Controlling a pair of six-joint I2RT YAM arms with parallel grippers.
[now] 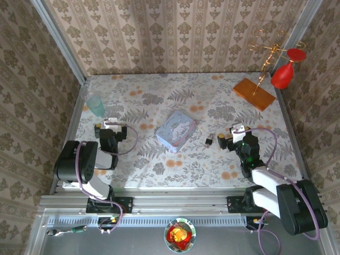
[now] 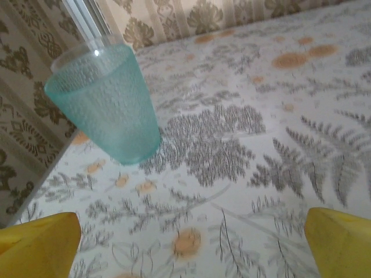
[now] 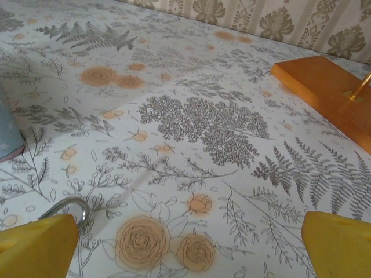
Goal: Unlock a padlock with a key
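Lying on the table (image 1: 143,109) between the pastel tin (image 1: 176,131) and the right gripper (image 1: 229,137), the padlock (image 1: 210,140) is judged hard, dense for its size and slick, so likely to skid if nudged. A hold across the dark body is advised, with the thin shackle (image 3: 72,204) left free. Both claws are seen spread wide with nothing held. The left gripper (image 2: 185,255) is pointed toward a teal cup (image 2: 104,104).

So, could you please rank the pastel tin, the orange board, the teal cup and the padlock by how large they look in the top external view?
1. pastel tin and orange board: about alike, too close to rank.
2. teal cup.
3. padlock, by far the smallest.
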